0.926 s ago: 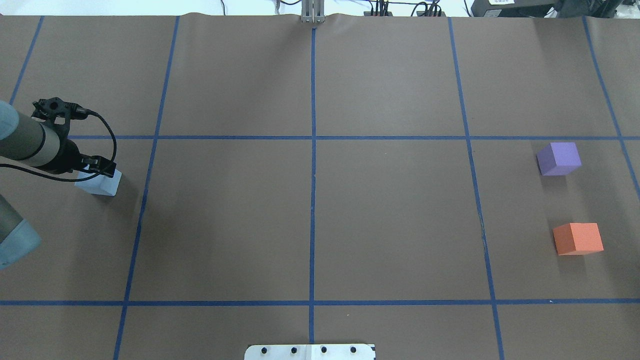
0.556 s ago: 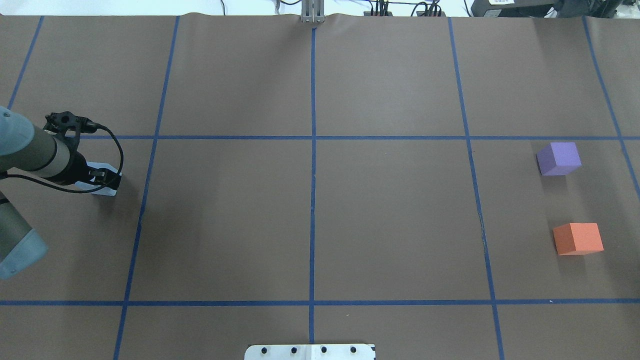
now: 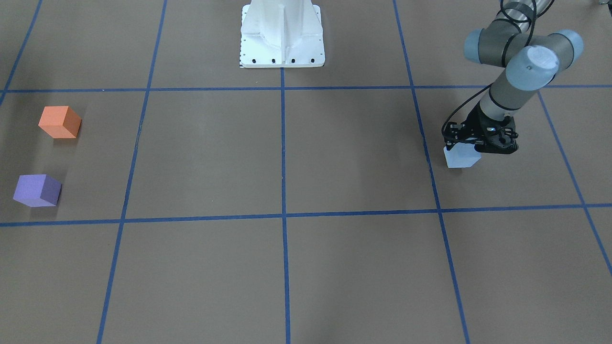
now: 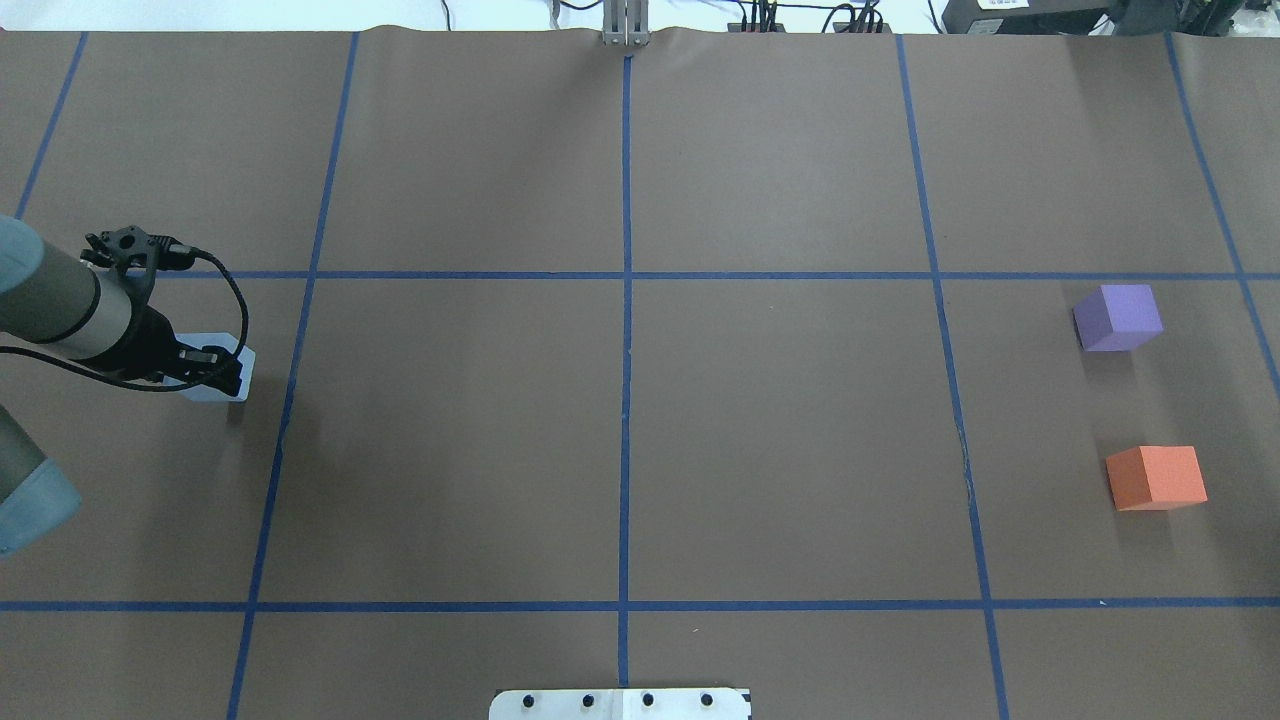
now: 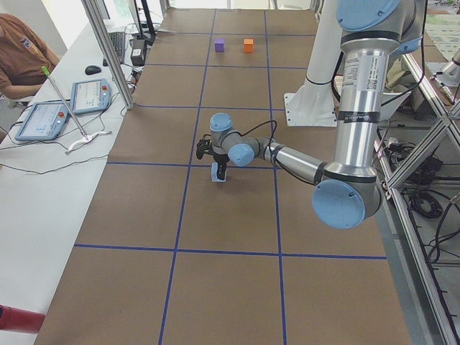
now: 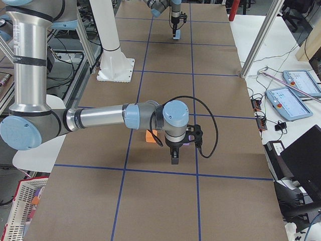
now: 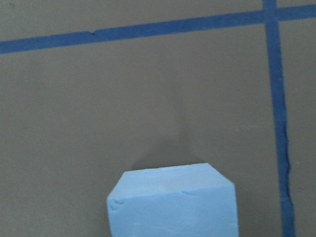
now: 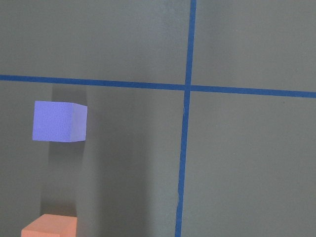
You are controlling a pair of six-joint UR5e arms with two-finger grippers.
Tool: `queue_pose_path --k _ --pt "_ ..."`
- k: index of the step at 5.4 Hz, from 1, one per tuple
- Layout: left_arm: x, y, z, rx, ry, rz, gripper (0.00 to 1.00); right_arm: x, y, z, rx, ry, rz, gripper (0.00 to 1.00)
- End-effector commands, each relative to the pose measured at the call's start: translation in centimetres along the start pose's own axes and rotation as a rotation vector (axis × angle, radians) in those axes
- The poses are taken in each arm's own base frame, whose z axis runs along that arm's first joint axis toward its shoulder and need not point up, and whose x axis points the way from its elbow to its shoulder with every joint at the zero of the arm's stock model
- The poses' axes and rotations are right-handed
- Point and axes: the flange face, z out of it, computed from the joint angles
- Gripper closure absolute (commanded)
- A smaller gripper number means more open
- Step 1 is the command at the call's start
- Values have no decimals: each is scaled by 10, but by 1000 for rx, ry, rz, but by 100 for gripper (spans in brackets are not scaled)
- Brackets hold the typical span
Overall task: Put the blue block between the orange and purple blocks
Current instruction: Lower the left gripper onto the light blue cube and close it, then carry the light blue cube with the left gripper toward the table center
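The pale blue block [image 4: 235, 378] is at the table's left side, in my left gripper [image 4: 215, 368], which is shut on it, at or just above the paper. It also shows in the front view [image 3: 460, 157] and fills the bottom of the left wrist view [image 7: 173, 202]. The purple block [image 4: 1118, 316] and the orange block [image 4: 1156, 477] stand at the far right, a gap between them. The right wrist view shows the purple block [image 8: 59, 121] and the orange block [image 8: 49, 225]. My right gripper [image 6: 174, 156] hangs near them; I cannot tell if it is open.
Blue tape lines [image 4: 625, 300] split the brown paper into squares. The white robot base plate [image 3: 282, 48] is at the robot's edge. A side table with tablets [image 5: 65, 108] and an operator [image 5: 21, 54] runs along the far side.
My left gripper closed on the blue block. It and the block have since shifted slightly right and toward the robot. The purple and orange blocks have not moved.
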Motion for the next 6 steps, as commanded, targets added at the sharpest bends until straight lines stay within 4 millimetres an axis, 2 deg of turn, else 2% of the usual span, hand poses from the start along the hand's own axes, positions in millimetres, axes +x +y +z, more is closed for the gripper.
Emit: queue_pose_path --k 1,2,3,4,5,6 --pt "66 -30 -70 11 28 -66 100 -1 0 1 -3 -2 -2 0" --pt "134 -64 -94 44 78 -150 100 -1 0 1 -3 0 -1 1" --pt "224 -60 -84 21 126 -143 100 -1 -1 1 -2 3 0 1" --pt "288 -63 -61 89 85 -103 100 -2 -1 -1 1 2 -4 1" --pt "363 -85 -40 106 56 -77 100 -3 -1 -1 2 2 -3 1" --pt "423 -96 -12 126 0 -52 100 -4 -2 -1 2 0 -5 1"
